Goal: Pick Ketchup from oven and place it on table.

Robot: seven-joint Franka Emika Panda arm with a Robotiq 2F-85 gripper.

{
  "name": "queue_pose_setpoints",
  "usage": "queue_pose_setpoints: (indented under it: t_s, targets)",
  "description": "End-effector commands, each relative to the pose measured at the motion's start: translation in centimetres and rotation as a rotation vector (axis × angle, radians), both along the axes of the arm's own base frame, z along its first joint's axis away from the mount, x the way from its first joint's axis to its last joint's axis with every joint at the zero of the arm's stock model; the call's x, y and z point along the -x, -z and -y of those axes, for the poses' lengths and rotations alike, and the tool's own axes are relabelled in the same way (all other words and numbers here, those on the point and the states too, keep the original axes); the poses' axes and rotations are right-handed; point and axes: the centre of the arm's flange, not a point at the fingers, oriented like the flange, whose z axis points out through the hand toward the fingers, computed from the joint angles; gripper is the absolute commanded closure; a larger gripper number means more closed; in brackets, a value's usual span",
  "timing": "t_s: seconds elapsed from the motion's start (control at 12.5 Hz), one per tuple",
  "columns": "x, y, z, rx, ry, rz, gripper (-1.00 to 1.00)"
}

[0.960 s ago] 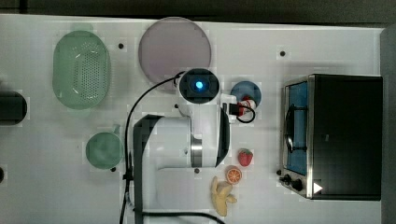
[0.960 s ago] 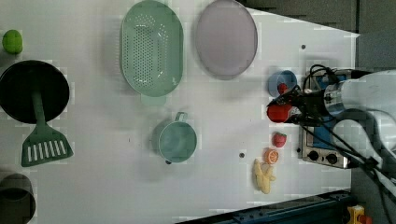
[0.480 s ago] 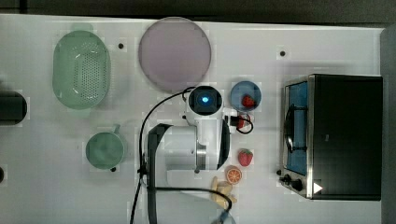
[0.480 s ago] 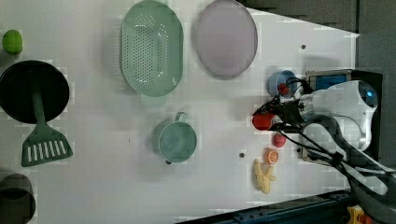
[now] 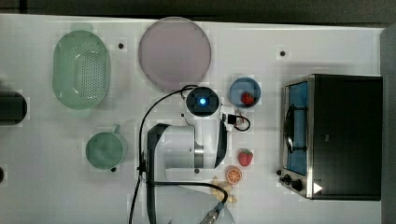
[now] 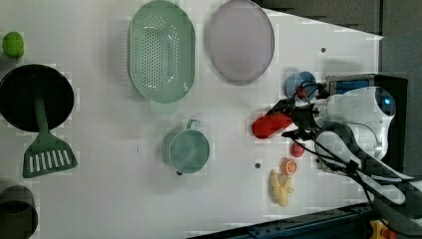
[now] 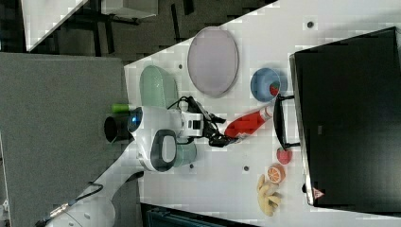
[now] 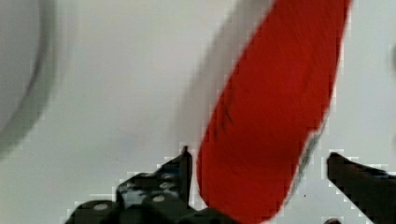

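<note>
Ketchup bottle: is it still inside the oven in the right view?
No: the Ketchup is out over the white table, held at the gripper, beside the oven.

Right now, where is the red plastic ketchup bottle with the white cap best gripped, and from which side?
Grip the red plastic Ketchup bottle across its wide lower body, coming from the base end. The body is broad, while the neck narrows toward the white cap. The gripper holds it there, which looks like a sound grip.
</note>
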Motion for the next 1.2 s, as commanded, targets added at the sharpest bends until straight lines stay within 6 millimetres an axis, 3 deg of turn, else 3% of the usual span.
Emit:
queue_pose_setpoints:
  t_s: [0.08,0.24,0.56,0.72,0.96,1.2]
  targets:
    - [-1.8,-3.8,1.0,0.006,0.076,0.089,-1.0]
    - [-3.1,-8.7,1.0,-0.001,0.096,0.153,-1.0]
    - [-5.5,-23.2,1.1,-0.021,0.097,0.284,-1.0]
    - [-5.7,-30.0,1.1,-0.024,0.095,0.293,-1.0]
    - [-3.5,-35.8,1.1,-0.023,0.095,0.144,-1.0]
    - [-2.3,-40.9,1.5,-0.02,0.097,0.117,-1.0]
